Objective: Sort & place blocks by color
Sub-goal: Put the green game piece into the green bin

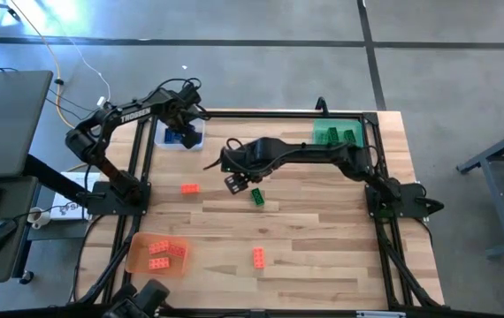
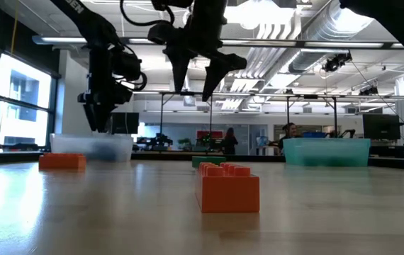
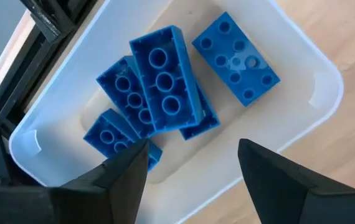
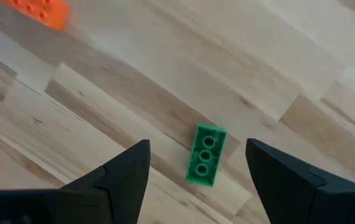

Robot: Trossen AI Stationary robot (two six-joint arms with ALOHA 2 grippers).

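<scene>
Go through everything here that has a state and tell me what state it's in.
Left gripper: open, empty, over the clear tray.
Right gripper: open, empty, above the green block.
Green block: loose on the table, studs down.
Orange tray: holds orange blocks.

You can read 1 marking only: "TROSSEN" in white capitals along the left arm (image 1: 137, 112), on its upper link near the table's far left corner, seen in the high view. Nothing else you see carries legible text, numbers or signs.
</scene>
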